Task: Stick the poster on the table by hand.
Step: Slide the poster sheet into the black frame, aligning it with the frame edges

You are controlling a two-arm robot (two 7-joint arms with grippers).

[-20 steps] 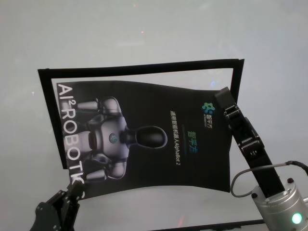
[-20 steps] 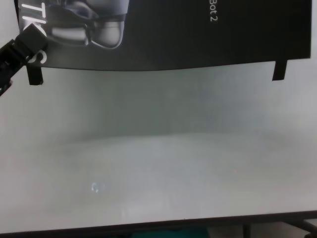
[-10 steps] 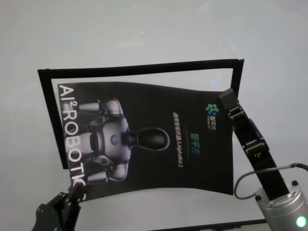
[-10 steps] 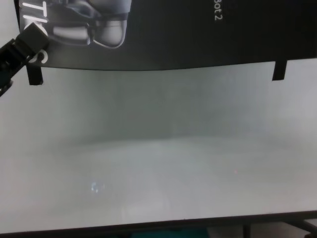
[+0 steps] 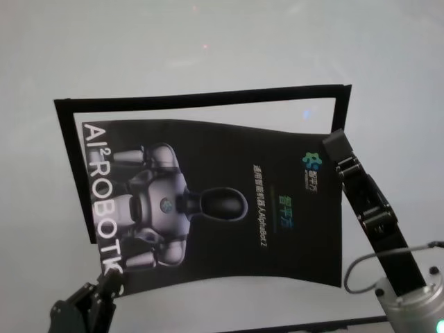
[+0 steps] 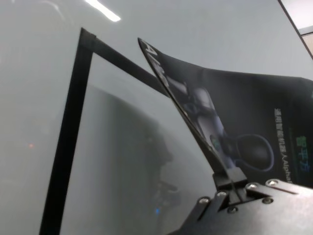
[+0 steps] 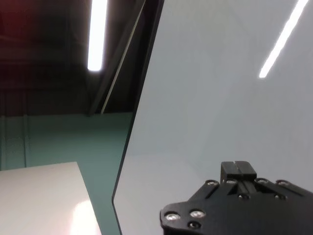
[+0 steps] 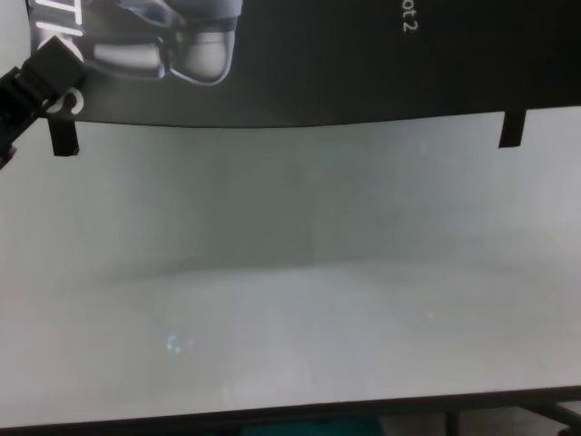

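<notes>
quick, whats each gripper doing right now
Left gripper: shut on the poster, at its near left corner.
Right gripper: at the poster's far right edge, above the table.

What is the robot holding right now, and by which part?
The poster: the left end effector grips its near left corner, the right end effector its far right edge.

Soft, even overhead light; slightly hazy views.
Ceiling strip lights glare off the white-grey glossy table [image 6: 44,58]; the glossy black poster [image 5: 222,208] casts faint shadow.
</notes>
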